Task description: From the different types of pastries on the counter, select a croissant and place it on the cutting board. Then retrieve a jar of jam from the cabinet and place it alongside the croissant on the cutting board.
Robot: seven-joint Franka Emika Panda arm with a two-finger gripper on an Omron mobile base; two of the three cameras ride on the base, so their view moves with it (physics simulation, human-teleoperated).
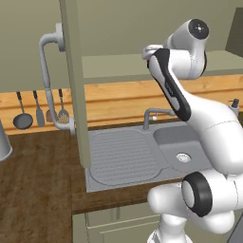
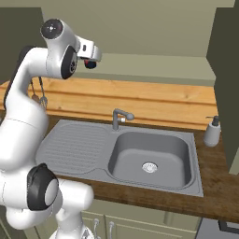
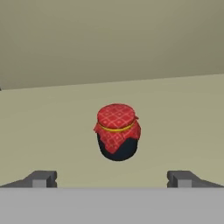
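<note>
Ahead of open claw (image 3: 112,178), apparently centred: jam jar (image 3: 117,131)

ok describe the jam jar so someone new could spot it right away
Look above the sink into the open olive cabinet; on its shelf, straight ahead of the open end effector, stands the jam jar. It is small, dark and round, capped with red patterned cloth tied by a yellow band.

I can read no text or number anywhere; my jam jar (image 3: 117,131) carries no label.
</note>
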